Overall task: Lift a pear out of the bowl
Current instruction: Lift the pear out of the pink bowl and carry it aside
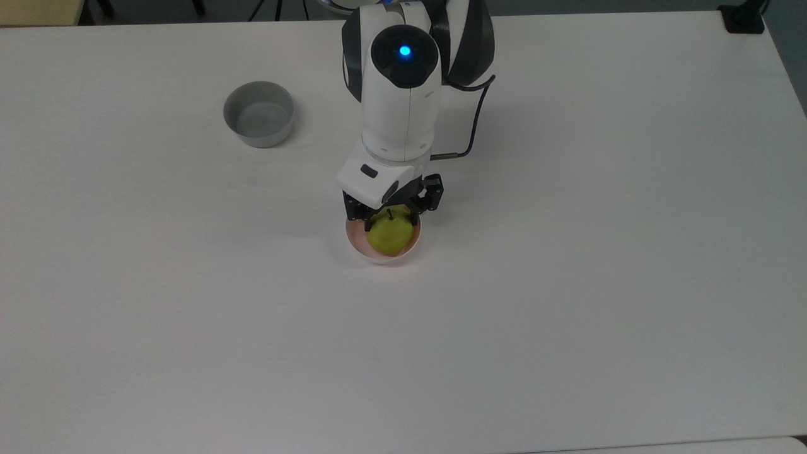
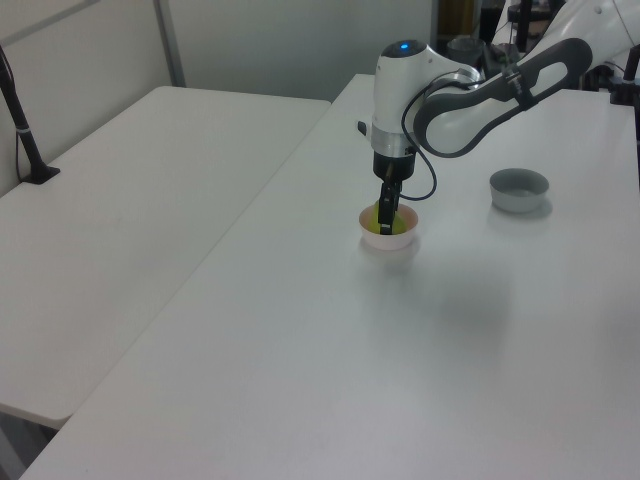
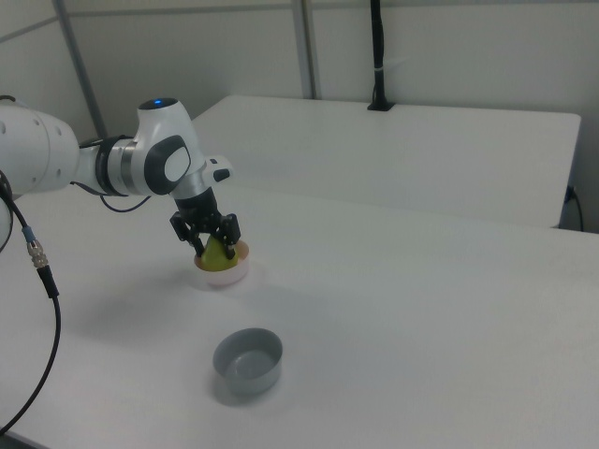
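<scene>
Top view is showing the pear [image 1: 390, 234] sitting inside the pink bowl [image 1: 377, 255], and the gripper [image 1: 389, 217] is reaching down over the bowl's far rim with one dark finger standing on each side of the fruit's upper part, so the pear is lying between the fingertips and slightly toward the top view's bottom of them. The pear's short dark stem is pointing up into the gap beneath the gripper's white body. The fingers are pressing against the pear's flanks, narrowed onto it, while the fruit is still resting in the bowl. In the right view the pear [image 3: 219, 253] is showing as a yellow-green cone rising above the bowl [image 3: 223, 274], with the gripper [image 3: 210, 239] straddling its top. In the left view the gripper [image 2: 386, 222] is dipping into the bowl [image 2: 389, 239], and the pear [image 2: 379, 226] is peeking out as a green patch around the near finger. The arm is standing nearly vertical above the bowl, its white wrist segment with a blue light on top pointing straight down, and its elbow is bending back away from the bowl toward the top view's top. A grey bowl [image 1: 259, 115] is sitting well apart from the pink bowl, on the white table [image 1: 567, 284], toward the top view's upper left.
</scene>
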